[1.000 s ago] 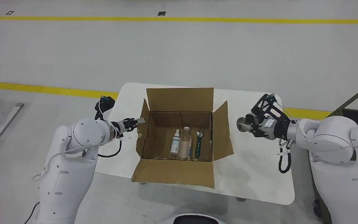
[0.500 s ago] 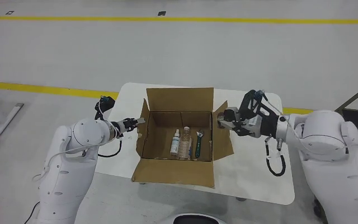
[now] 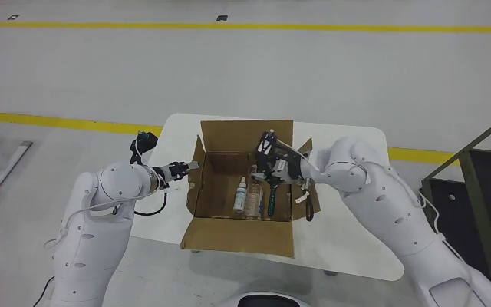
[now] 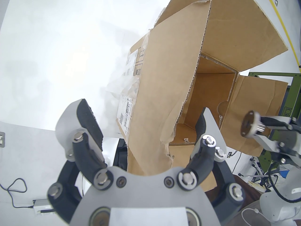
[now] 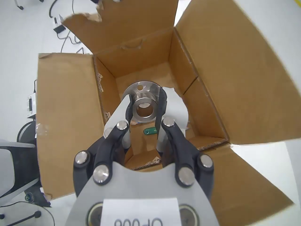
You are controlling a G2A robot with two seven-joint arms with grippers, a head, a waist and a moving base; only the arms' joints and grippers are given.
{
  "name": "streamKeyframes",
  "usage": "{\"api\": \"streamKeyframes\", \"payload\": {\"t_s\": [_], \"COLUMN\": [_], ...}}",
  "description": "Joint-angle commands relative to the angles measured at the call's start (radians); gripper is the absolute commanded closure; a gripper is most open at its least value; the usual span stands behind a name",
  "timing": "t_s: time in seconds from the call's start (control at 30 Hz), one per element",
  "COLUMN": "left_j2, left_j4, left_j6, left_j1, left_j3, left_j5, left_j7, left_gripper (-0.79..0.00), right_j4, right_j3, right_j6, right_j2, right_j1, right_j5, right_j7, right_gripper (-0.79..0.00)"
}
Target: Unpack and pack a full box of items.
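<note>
Metal flange [image 5: 141, 87] in the right gripper [image 5: 144, 106], over the open cardboard box [image 5: 235, 76]

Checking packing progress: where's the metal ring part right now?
The metal ring is clamped in the right jaws, held over the inside of the open cardboard box, above the green-handled tool lying on the box floor.

The cardboard box [image 3: 238, 224] is plain brown, the table [image 3: 360, 245] white, the metal flange [image 5: 141, 91] shiny silver, the tool handle [image 5: 149, 131] green, and the grey floor [image 3: 245, 77] bears yellow stripes [image 3: 245, 28].
</note>
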Motion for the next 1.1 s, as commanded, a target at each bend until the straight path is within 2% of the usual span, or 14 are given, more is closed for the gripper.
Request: {"api": "streamKeyframes", "payload": {"t_s": [0.0,0.27,0.57,0.6,0.63,0.7,0.77,0.8,0.97,1.07], "left_j2": [0.0,0.0,0.0,0.0,0.0,0.0,0.0,0.0,0.0,0.0], "left_j4": [0.0,0.0,0.0,0.0,0.0,0.0,0.0,0.0,0.0,0.0], "left_j6": [0.0,0.0,0.0,0.0,0.0,0.0,0.0,0.0,0.0,0.0], "left_j1": [0.0,0.0,0.0,0.0,0.0,0.0,0.0,0.0,0.0,0.0], "left_j3": [0.0,0.0,0.0,0.0,0.0,0.0,0.0,0.0,0.0,0.0], "left_j5": [0.0,0.0,0.0,0.0,0.0,0.0,0.0,0.0,0.0,0.0], "left_j7": [0.0,0.0,0.0,0.0,0.0,0.0,0.0,0.0,0.0,0.0], "left_gripper": [-0.785,-0.785,-0.785,-0.785,-0.785,-0.785,-0.785,-0.785,-0.785,-0.785], "right_j4": [0.07,0.291,0.445,0.459,0.472,0.495,0.516,0.525,0.566,0.563], "right_j3": [-0.084,-0.328,-0.419,-0.421,-0.424,-0.427,-0.427,-0.425,-0.406,-0.363], "right_j6": [0.017,0.109,0.121,0.114,0.109,0.102,0.098,0.095,0.075,0.043], "right_j2": [-0.027,-0.143,-0.226,-0.231,-0.237,-0.246,-0.254,-0.257,-0.265,-0.256], "right_j1": [0.041,0.154,0.201,0.202,0.203,0.207,0.211,0.213,0.226,0.241], "right_j5": [-0.025,-0.107,-0.098,-0.095,-0.095,-0.093,-0.09,-0.086,-0.076,-0.047], "right_j7": [0.009,0.092,0.155,0.147,0.141,0.132,0.123,0.118,0.088,0.036], "right_gripper": [0.0,0.0,0.0,-0.028,-0.265,-0.471,-0.57,-0.606,-0.693,-0.671]}}
